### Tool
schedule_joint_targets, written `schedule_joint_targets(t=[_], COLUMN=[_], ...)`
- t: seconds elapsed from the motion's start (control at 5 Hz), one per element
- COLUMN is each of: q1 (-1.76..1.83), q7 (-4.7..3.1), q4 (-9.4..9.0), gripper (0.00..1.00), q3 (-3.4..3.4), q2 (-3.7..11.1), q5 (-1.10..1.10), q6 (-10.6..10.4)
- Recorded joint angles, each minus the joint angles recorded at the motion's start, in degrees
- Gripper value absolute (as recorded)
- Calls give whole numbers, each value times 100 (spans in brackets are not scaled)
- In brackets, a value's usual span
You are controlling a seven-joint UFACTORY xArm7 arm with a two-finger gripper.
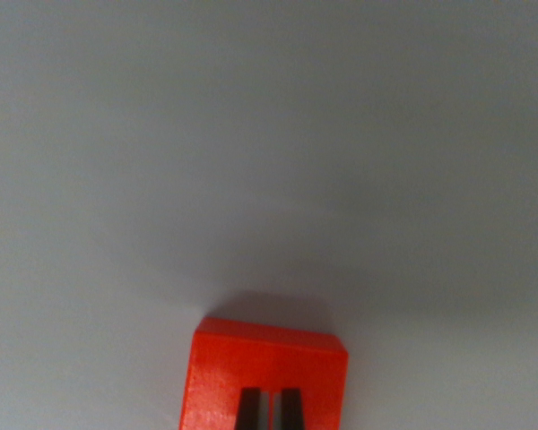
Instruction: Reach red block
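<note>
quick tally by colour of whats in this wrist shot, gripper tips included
red: 1, the red block at the bottom edge of the wrist view
dark: 2, the fingertips over the block's near face, close together with a thin gap; gripper
pale grey: 1, the surface filling the rest of the view
total: 4

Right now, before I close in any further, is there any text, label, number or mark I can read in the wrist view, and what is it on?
None. The red block shows plain faces with no print. The grey surface around it is bare of markings. The two dark gripper fingertips at the bottom edge, in front of the block, carry no lettering that can be made out.
</note>
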Motion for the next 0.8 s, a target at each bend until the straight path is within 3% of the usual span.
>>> schedule_joint_targets(t=[0.8], q1=[14], q7=[8], q4=[-63], gripper=[0], q3=[10], q2=[52], q5=[-2], q6=[-106])
